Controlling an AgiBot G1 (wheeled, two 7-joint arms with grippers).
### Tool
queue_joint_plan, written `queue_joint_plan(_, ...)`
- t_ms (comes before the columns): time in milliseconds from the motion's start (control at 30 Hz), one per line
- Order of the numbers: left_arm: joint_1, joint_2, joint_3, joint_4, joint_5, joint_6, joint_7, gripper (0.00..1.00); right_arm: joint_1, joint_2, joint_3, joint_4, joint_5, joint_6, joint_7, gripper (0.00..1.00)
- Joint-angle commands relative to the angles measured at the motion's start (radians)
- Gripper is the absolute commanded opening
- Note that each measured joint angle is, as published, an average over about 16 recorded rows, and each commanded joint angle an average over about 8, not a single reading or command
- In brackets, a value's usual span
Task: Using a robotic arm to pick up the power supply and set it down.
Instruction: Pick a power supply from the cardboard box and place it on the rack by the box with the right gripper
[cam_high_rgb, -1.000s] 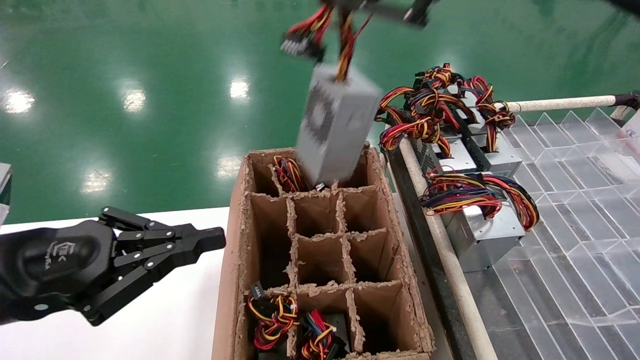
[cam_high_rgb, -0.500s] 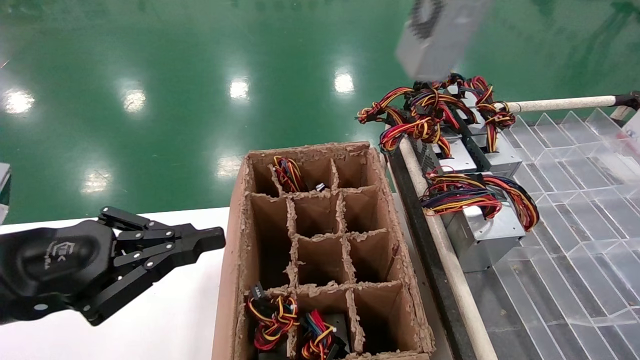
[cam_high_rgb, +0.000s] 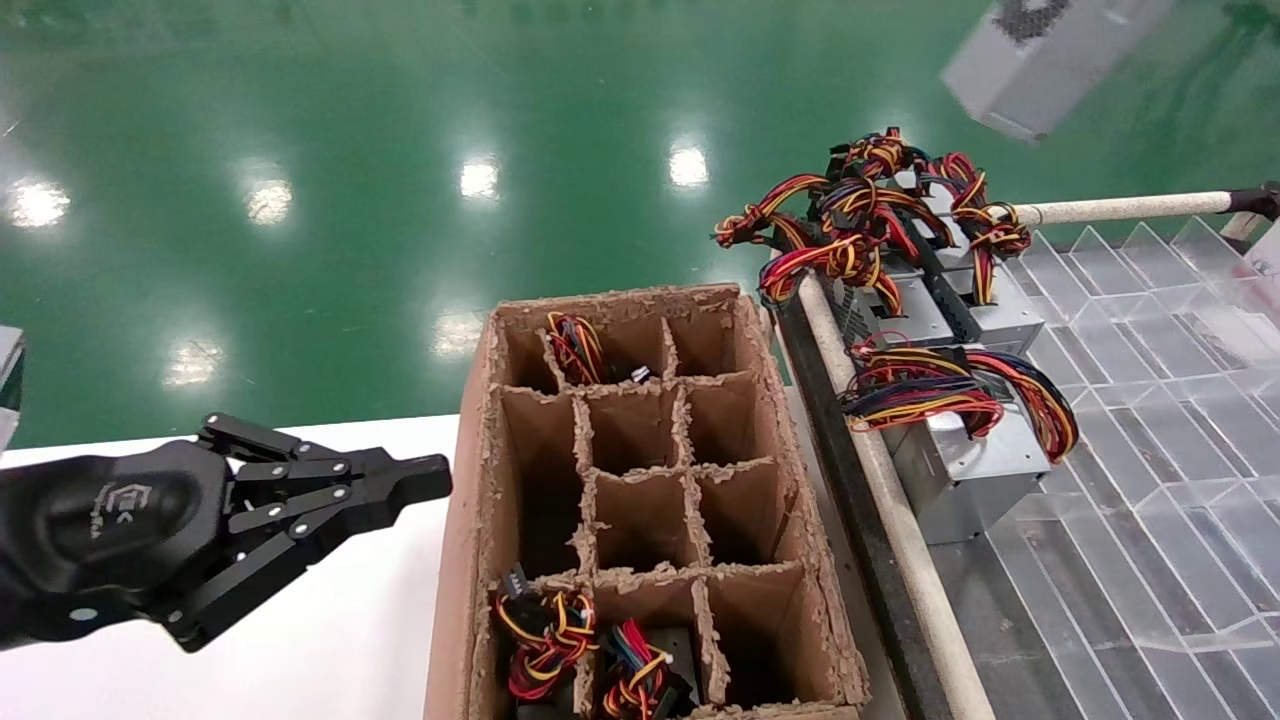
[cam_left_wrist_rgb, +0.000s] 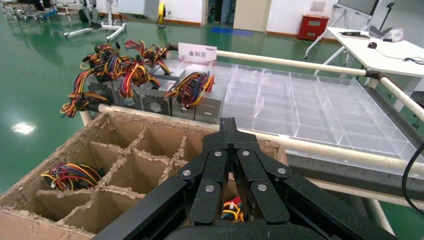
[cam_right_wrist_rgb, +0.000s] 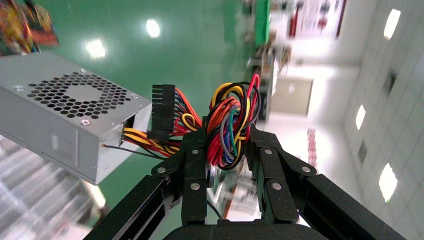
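At frame's top, power supply (cam_high_rgb: 1045, 55) hangs half cut off.

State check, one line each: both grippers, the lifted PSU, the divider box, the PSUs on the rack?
Right gripper: jaws shut on the wire bundle.
Power supply: airborne, tilted, hanging by its wires above the rack.
Left gripper: jaws shut, idle over the white table, beside the box.
Cardboard divider box: open-topped, most cells vacant, wiring in three.
Racked power supplies: resting on the clear tray rack, wires on top.
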Motion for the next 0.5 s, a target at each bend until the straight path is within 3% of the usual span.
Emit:
queue_joint_plan(33, 0.000, 0.000, 0.000, 0.000, 0.000, 0.000, 0.000, 0.00, -0.004, 0.008, -0.007, -0.033, -0.032, 0.018, -0.006, 0.00)
queue_joint_plan(267, 0.000, 0.000, 0.000, 0.000, 0.000, 0.000, 0.000, 0.00, -0.050, -0.005, -0.033, -0.198, -0.091, 0.106, -0.042, 0.00)
queue_joint_plan(500, 0.000, 0.000, 0.000, 0.000, 0.000, 0.000, 0.000, 0.00, -0.120, -0.067, -0.057, -0.405, -0.127, 0.228, -0.060, 0.00)
